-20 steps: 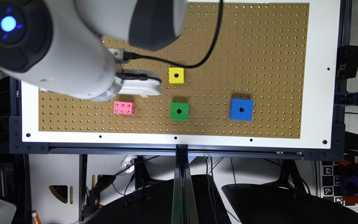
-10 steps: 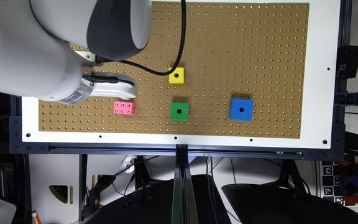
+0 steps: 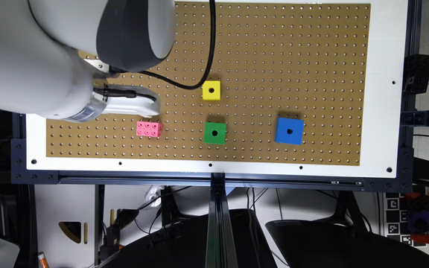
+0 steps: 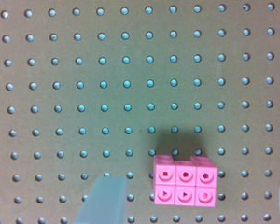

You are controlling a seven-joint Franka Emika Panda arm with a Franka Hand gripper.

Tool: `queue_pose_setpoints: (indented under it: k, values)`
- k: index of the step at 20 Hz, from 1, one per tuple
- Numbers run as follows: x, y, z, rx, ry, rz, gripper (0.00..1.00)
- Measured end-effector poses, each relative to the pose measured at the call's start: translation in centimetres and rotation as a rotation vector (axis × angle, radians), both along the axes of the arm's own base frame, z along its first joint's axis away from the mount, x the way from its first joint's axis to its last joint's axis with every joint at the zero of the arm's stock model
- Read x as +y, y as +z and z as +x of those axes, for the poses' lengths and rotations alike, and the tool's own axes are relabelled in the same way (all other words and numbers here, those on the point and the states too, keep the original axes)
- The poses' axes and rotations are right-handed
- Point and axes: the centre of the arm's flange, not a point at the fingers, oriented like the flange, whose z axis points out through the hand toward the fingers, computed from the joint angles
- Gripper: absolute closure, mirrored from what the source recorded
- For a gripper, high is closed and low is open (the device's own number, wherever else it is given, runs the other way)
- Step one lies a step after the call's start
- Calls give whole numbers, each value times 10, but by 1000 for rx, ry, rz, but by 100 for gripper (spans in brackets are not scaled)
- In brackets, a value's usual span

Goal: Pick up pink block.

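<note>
The pink block [image 3: 149,129] lies flat on the brown pegboard [image 3: 274,56], near the front edge at the exterior view's left. Its six studs face up in the wrist view, where the pink block [image 4: 184,182] sits between two translucent fingers [image 4: 102,201], closer to the one on the left. My gripper [image 4: 192,211] is open and above the board, touching nothing. In the exterior view the gripper [image 3: 140,106] shows as a white part just behind the block, under the big white arm.
A yellow cube [image 3: 211,90], a green cube [image 3: 215,133] and a blue cube [image 3: 289,131], each with a centre hole, stand to the exterior view's right of the pink block. The board's white border [image 3: 214,165] and a metal rail run along the front.
The arm has swung toward the exterior view's left, carrying the white gripper part from near the yellow cube to just behind the pink block. The blocks have not moved.
</note>
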Motion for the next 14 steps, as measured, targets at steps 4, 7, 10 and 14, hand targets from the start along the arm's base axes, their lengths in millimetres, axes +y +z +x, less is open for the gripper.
queue_pose_setpoints:
  k: [4, 7, 10, 14]
  values:
    - [3, -19, 8, -1, 8, 3, 0]
    - [6, -41, 10, 10, 13, 10, 0]
    - [6, -65, 13, 7, 13, 12, 0]
    - [3, -64, 26, -12, 14, 8, 0]
